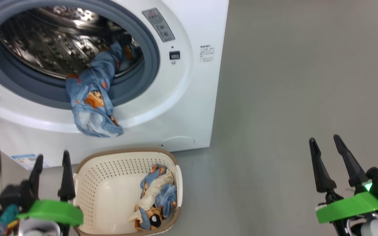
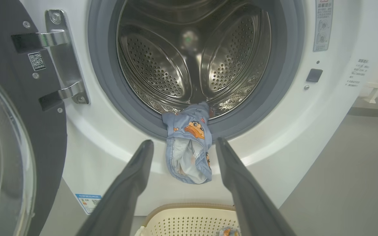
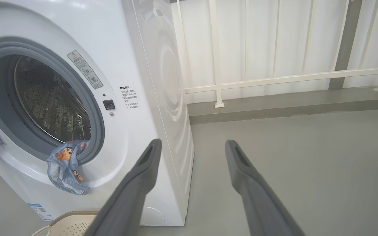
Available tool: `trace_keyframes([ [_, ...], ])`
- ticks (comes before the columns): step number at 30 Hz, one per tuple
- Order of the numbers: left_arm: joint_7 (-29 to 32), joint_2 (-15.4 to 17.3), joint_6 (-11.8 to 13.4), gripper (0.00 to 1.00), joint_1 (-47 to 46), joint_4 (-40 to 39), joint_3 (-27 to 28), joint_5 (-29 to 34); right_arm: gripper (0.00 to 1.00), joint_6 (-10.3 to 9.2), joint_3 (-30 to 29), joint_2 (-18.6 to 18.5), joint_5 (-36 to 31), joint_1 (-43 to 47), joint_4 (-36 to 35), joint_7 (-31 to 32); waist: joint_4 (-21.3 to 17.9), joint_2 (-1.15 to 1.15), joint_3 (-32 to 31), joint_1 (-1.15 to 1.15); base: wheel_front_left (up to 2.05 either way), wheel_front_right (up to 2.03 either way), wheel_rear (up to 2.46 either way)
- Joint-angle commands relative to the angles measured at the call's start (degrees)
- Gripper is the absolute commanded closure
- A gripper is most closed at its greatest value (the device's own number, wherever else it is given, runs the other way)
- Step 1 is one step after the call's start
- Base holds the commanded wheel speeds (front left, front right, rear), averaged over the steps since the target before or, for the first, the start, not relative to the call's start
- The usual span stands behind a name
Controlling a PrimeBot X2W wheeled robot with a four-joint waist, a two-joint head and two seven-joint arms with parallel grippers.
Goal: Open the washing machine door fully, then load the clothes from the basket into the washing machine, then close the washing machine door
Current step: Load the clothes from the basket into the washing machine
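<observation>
The washing machine (image 1: 189, 98) stands with its door (image 2: 8, 137) swung wide to the left. A light blue garment (image 1: 92, 101) hangs half out of the drum over the grey rubber ring, also seen in the left wrist view (image 2: 189, 150) and in the right wrist view (image 3: 66, 165). Below it sits the cream basket (image 1: 90, 183) with more of the clothes (image 1: 156, 200) bunched in its right end. My left gripper (image 1: 52, 165) is open and empty just left of the basket. My right gripper (image 1: 323, 144) is open and empty over bare floor at the right.
Grey floor (image 1: 290, 98) stretches right of the machine. A white railing (image 3: 274, 78) runs behind it on a low grey kerb. The open door's hinge (image 2: 64, 59) is at the drum's left.
</observation>
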Motion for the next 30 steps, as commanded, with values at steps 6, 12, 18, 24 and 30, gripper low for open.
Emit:
trace_keyframes([
  [6,-0.3,0.51,-0.28,0.0,6.49,-5.89,2.54,0.71,0.0,0.32,-0.09,-1.14,0.5,3.5,-1.53,-0.45,1.94,0.0,-4.48,0.01,0.0,0.0,0.0],
  [12,-0.3,0.01,-0.28,0.0,10.14,-9.56,3.37,0.88,0.0,0.32,-0.59,-1.09,0.51,5.07,-1.66,-0.45,2.26,0.0,-5.36,0.01,0.0,0.0,0.0],
  [18,-0.3,-0.67,-0.28,0.0,13.62,-12.99,4.67,0.75,0.0,0.32,-0.99,-0.89,0.46,5.91,-1.9,-0.45,2.33,0.0,-5.67,0.01,0.0,0.0,0.0],
  [24,-0.3,-1.16,-0.28,0.0,14.84,-14.31,5.02,0.77,0.0,0.32,-1.26,-0.87,0.36,5.96,-2.1,-0.45,2.41,0.0,-5.43,0.01,0.0,0.0,0.0],
  [30,-0.3,-1.46,-0.28,0.0,14.87,-14.66,5.3,0.96,0.0,0.32,-1.39,-0.89,0.22,5.66,-2.3,-0.45,2.27,0.0,-4.71,0.01,0.0,0.0,0.0],
])
